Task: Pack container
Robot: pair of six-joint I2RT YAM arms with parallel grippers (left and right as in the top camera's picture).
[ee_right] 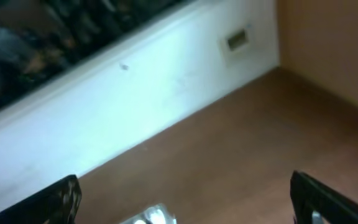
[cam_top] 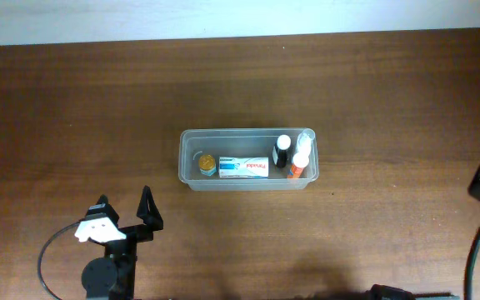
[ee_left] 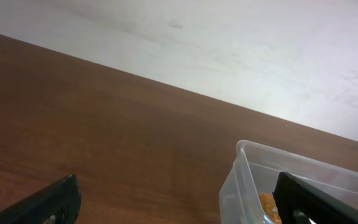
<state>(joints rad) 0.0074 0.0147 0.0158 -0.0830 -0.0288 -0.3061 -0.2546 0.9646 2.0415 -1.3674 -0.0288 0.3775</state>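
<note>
Clear plastic, faintly frosted, made up the container point(cam_top: 240, 132). It was a long rectangular tub with rounded corners and a rimmed edge. It stood near the middle of the brown wooden table point(cam_top: 73, 108), with its long sides running left to right in the overhead view. Its walls were see-through enough to show what lay inside. At the left end sat a small round amber jar point(cam_top: 207, 163), and just beside it a white-and-blue box point(cam_top: 243, 167) lay flat on the floor. At the right end were a dark bottle point(cam_top: 282, 152) with a white cap and an orange-and-white bottle point(cam_top: 300, 160), close together; whether they touched I could not tell.

The left gripper point(cam_top: 123, 208) hovered nearer the front edge, to the left of the tub and apart from it, its two fingers spread wide and holding nothing. The left wrist camera showed a rounded corner of the tub, with something orange behind the wall.

The right gripper point(ee_right: 184, 180) was released too, its dark fingers far apart and empty. The blurred right wrist view faced the table and a white wall point(ee_right: 135, 106).
</note>
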